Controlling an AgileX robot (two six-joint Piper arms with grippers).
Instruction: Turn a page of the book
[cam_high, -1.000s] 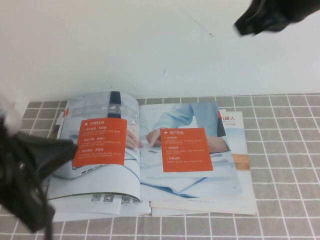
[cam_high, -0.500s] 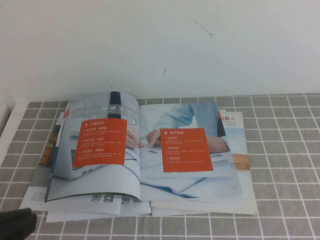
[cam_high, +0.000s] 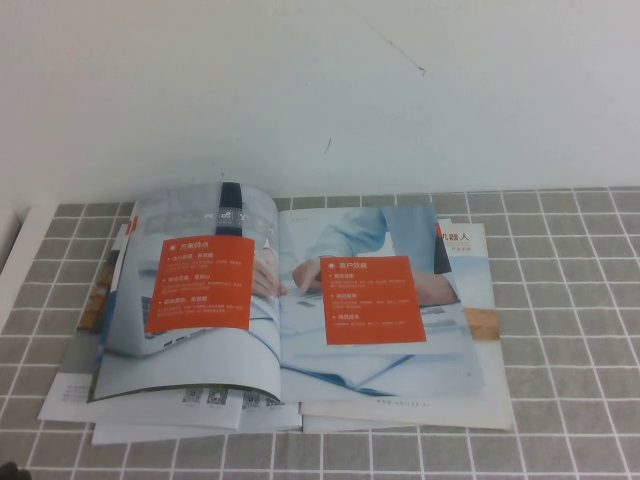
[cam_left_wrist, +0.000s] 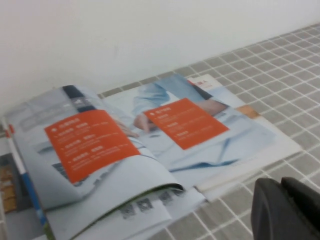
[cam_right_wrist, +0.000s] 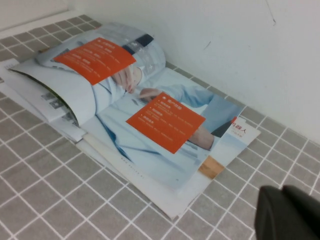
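Note:
The book (cam_high: 380, 300) lies open on the grey tiled table, showing a pale photo spread with two orange text panels. The page (cam_high: 190, 290) rests on the left half with its laptop side up, bulging in a curve above the sheets below. It also shows in the left wrist view as the page (cam_left_wrist: 90, 145) and in the right wrist view as the page (cam_right_wrist: 95, 60). Neither arm appears in the high view. My left gripper (cam_left_wrist: 281, 192) hangs shut and empty off the book's near left corner. My right gripper (cam_right_wrist: 282, 194) is shut and empty over bare tiles to the right of the book (cam_right_wrist: 165, 120).
A white booklet (cam_high: 468, 245) with red characters sticks out from under the book on the right, and more sheets (cam_high: 70, 390) on the left. A white wall (cam_high: 320, 90) rises just behind. Grey tiles (cam_high: 570, 320) stretch to the right and front.
The left arm has dropped out of the high view at the lower left, and the right arm has left its top right corner. The book and page lie as before.

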